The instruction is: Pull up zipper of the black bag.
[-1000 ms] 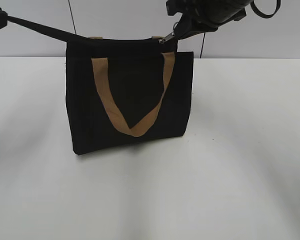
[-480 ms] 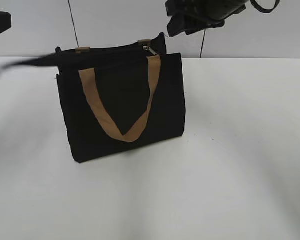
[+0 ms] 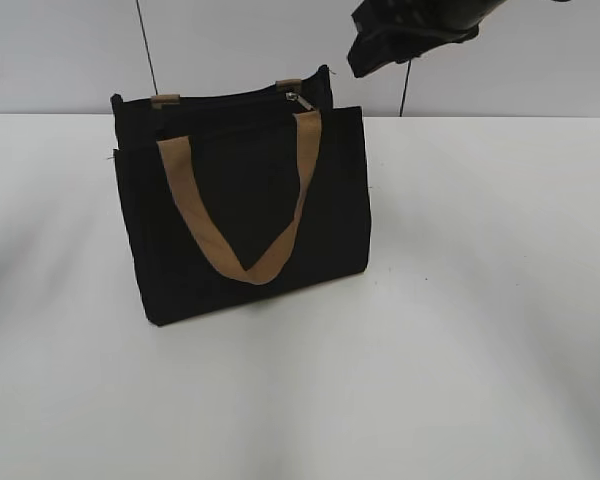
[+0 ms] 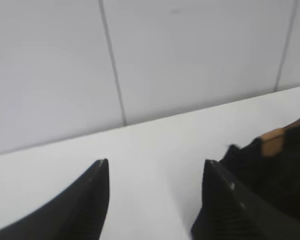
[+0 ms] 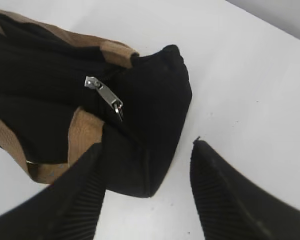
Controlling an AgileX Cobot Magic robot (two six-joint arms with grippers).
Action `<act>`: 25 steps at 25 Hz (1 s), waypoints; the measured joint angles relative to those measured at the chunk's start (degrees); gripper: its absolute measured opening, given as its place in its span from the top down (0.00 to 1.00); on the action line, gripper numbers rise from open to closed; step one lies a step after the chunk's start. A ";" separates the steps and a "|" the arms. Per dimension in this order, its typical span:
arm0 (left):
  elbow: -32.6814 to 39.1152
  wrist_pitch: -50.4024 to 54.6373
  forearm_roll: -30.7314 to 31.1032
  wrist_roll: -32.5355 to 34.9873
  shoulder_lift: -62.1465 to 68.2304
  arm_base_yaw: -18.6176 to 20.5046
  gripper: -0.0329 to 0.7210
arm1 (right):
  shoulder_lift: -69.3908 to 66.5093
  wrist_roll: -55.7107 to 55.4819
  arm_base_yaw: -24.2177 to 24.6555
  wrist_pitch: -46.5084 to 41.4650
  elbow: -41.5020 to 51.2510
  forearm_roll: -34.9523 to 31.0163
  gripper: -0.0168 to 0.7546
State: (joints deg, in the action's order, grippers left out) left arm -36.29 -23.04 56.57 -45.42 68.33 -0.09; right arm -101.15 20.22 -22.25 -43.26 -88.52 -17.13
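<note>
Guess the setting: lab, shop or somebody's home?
Most likely a lab or test bench. A plain white table carries only the black bag, the wall behind is bare pale panels with thin seams, and two robot grippers, the right gripper and left gripper, hover open.

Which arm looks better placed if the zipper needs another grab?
Probably the right. Its open gripper hangs above the bag end where the zipper lies in plain view. The left gripper, also open, faces mostly table and wall.

The left claw (image 4: 155,200) hides part of the black bag (image 4: 277,170), cut off at the frame edge.
</note>
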 joint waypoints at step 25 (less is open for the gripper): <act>-0.05 44.34 -18.89 0.36 2.83 -12.78 0.40 | 2.23 -7.01 1.86 -18.13 0.00 8.57 0.45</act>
State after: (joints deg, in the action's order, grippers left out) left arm -36.34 21.30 37.68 -45.06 71.15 -12.87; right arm -98.92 13.21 -20.39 -61.39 -88.52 -8.56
